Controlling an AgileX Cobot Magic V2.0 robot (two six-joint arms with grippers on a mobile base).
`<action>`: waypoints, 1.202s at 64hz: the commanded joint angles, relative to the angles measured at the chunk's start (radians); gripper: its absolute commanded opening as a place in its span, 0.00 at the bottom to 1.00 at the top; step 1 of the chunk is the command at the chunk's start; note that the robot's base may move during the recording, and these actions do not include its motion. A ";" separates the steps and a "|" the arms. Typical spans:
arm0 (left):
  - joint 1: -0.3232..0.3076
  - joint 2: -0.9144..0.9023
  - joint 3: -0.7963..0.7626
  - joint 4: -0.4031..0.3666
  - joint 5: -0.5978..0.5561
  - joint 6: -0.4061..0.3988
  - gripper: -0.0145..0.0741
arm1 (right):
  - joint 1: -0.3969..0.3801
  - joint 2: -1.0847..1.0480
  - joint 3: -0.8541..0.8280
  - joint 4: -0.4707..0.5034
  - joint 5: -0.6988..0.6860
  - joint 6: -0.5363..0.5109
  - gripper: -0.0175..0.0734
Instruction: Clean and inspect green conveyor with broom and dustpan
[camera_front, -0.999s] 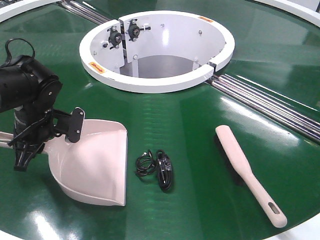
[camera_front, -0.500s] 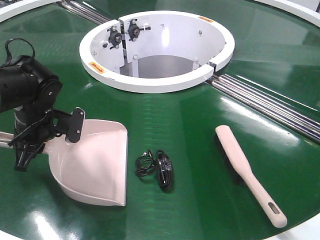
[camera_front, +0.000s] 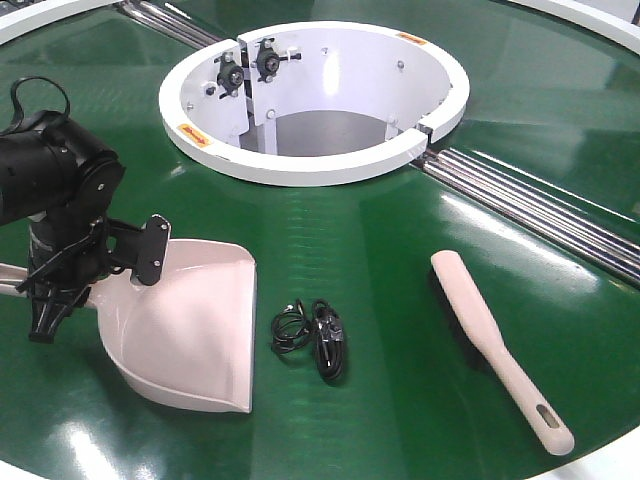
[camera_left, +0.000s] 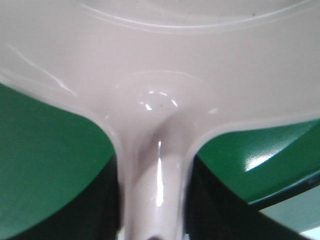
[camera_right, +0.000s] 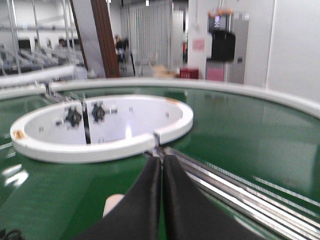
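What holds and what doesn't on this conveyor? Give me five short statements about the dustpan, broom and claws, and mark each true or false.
1. The broom lies flat on the green conveyor, and no claw touches it. True.
2. The dustpan sits inside the white hub. False: it lies on the belt, in front of the white ring-shaped hub.
3. A small black tangled cord lies between the dustpan and the broom. True.
4. The right claw grips the broom. False: its fingers are closed together on nothing, up above the belt.
5. The left claw is at the dustpan's handle end. True.
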 joint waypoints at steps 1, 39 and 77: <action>-0.012 -0.039 -0.026 0.005 0.037 0.014 0.16 | 0.001 0.140 -0.140 0.023 0.088 -0.001 0.18; -0.012 -0.039 -0.026 0.005 0.037 0.014 0.16 | 0.001 0.528 -0.371 0.144 0.389 -0.032 0.26; -0.012 -0.039 -0.026 0.005 0.037 0.014 0.16 | 0.188 0.810 -0.579 0.013 0.661 0.038 0.75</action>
